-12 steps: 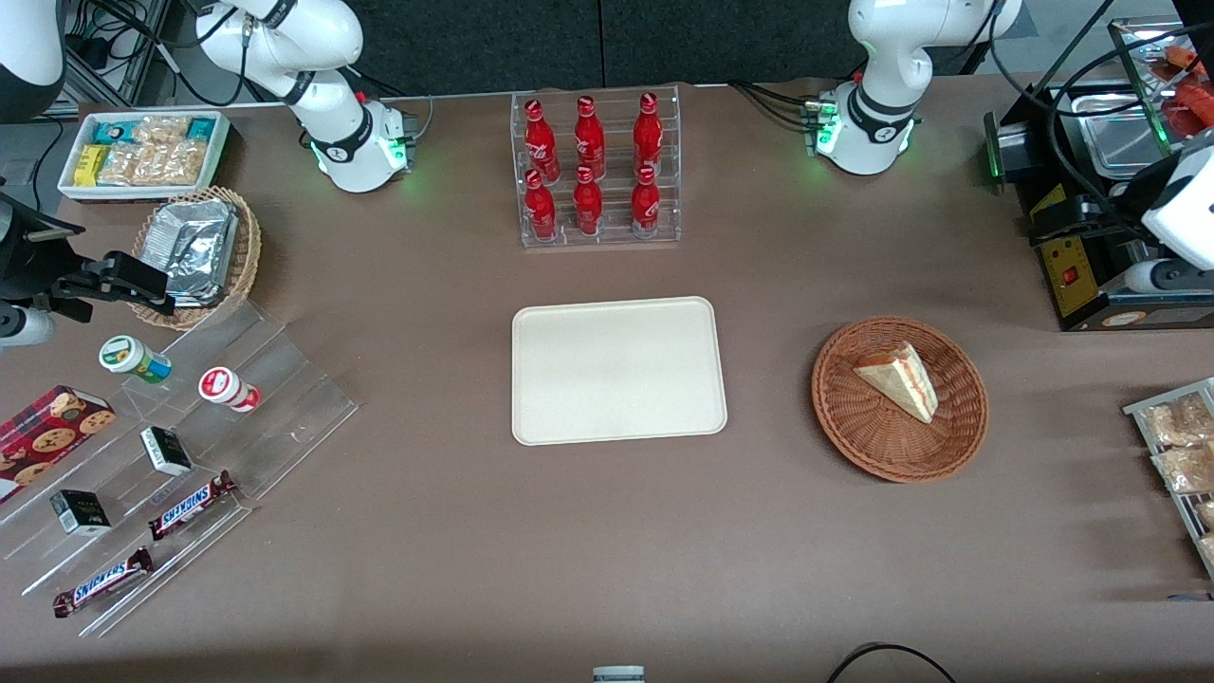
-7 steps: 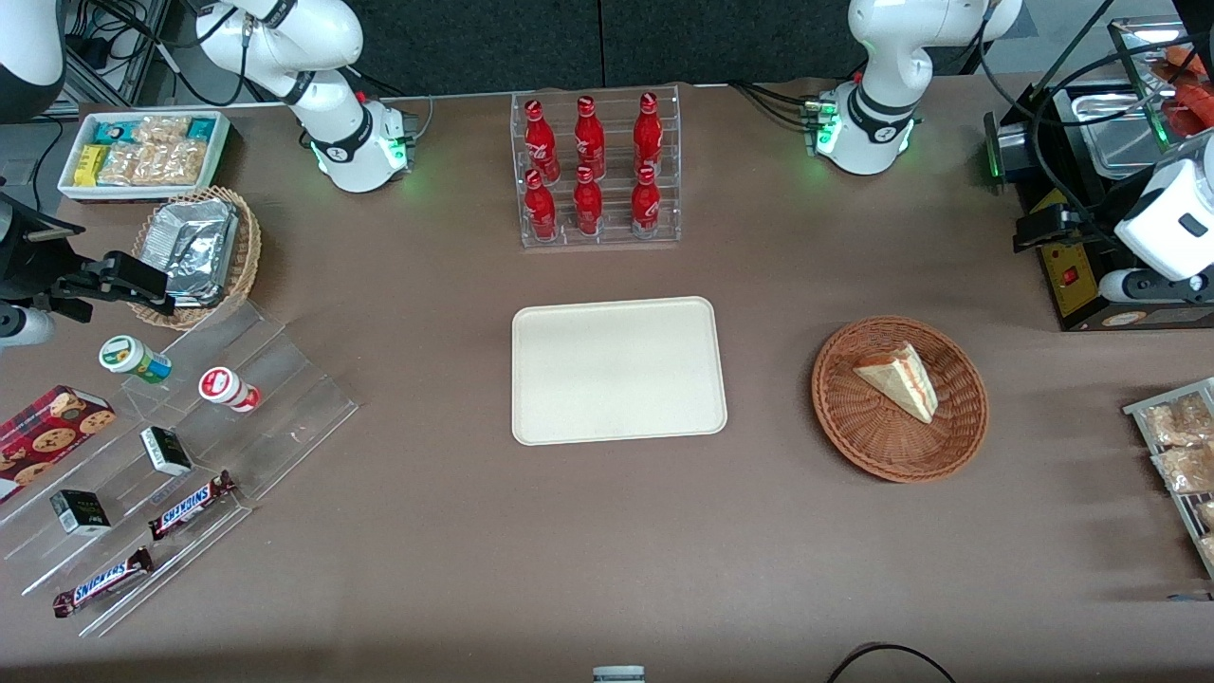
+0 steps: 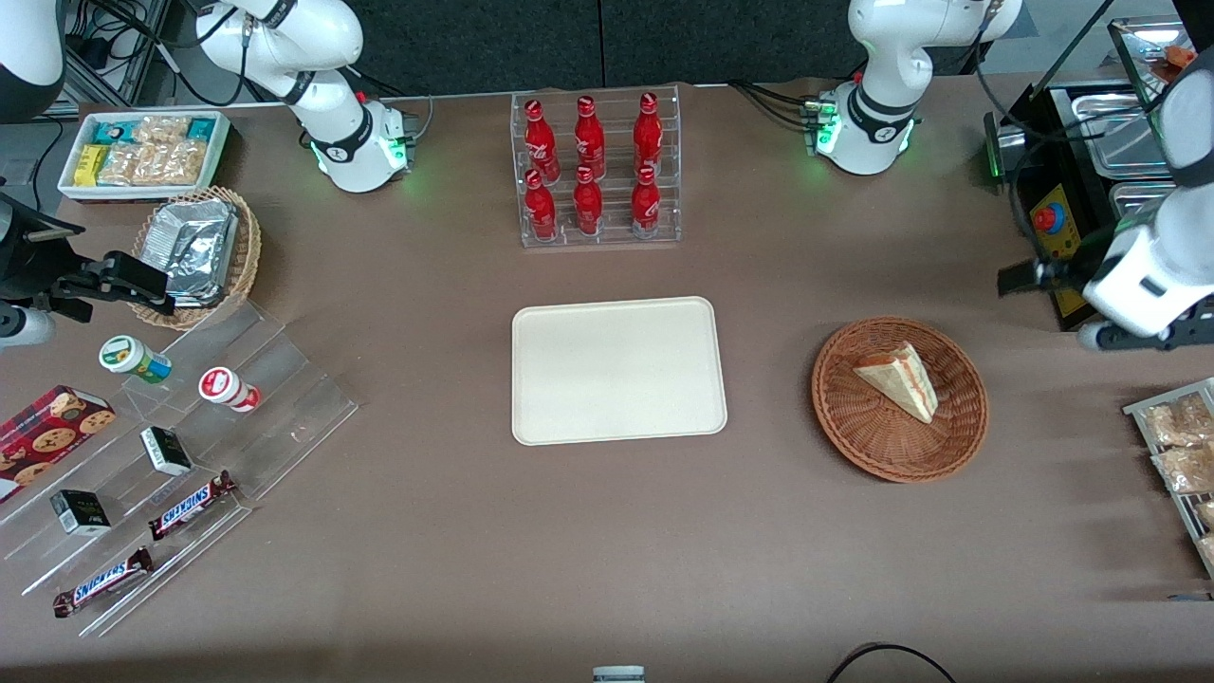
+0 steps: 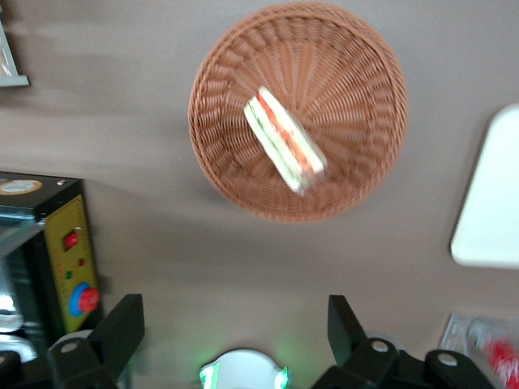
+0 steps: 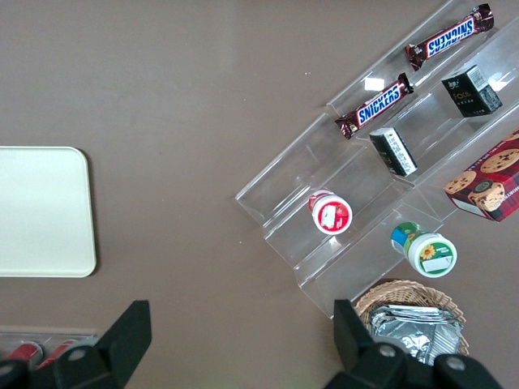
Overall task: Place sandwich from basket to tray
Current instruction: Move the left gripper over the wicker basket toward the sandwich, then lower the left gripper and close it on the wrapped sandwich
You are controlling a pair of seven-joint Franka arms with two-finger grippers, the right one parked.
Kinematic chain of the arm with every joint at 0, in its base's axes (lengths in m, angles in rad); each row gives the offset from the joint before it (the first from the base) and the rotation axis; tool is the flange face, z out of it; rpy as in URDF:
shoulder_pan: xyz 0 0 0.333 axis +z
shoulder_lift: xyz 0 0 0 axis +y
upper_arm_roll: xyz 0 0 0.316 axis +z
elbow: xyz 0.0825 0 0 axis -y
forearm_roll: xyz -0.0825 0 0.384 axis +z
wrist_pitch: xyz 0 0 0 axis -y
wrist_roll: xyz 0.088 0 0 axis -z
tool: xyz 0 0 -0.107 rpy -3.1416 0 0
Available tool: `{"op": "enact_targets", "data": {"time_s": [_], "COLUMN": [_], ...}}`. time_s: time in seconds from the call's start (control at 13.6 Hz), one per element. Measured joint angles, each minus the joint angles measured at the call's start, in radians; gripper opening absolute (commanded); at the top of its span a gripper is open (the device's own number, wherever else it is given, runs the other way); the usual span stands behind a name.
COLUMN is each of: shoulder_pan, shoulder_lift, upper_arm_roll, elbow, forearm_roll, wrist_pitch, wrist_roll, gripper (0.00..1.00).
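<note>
Gripper (image 4: 231, 328) high above bare table, fingers (image 4: 122, 324) spread wide, near black control box (image 3: 1062, 251) at working arm's end. Open table between gripper and basket (image 3: 958, 446); nothing standing there. Basket shallow, low rim, open from above; sandwich (image 3: 899, 379) lies alone inside (wicker bare all around it). Bare table strip between basket and tray (image 3: 616, 417). Tray surface unoccupied, low rim. Bottle rack (image 3: 596, 171) stands farther from front camera than tray, apart from it. Snack packets (image 3: 1181, 455) near table edge, apart from basket.
</note>
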Motion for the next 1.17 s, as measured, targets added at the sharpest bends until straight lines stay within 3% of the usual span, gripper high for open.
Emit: {"op": "enact_targets", "data": {"time_s": [0.29, 0.59, 1.17], "shoulder_pan": [-0.027, -0.034, -0.054], "shoulder_lift": [0.027, 0.03, 0.09], "upper_arm_roll": [-0.002, -0.003, -0.013], "elbow": [-0.218, -0.353, -0.518], "forearm_roll": [0.0, -0.001, -0.002], "wrist_pitch": [0.355, 0.551, 0.804], "wrist_roll": [-0.36, -0.57, -0.726], "gripper": [1.0, 1.0, 1.0]}}
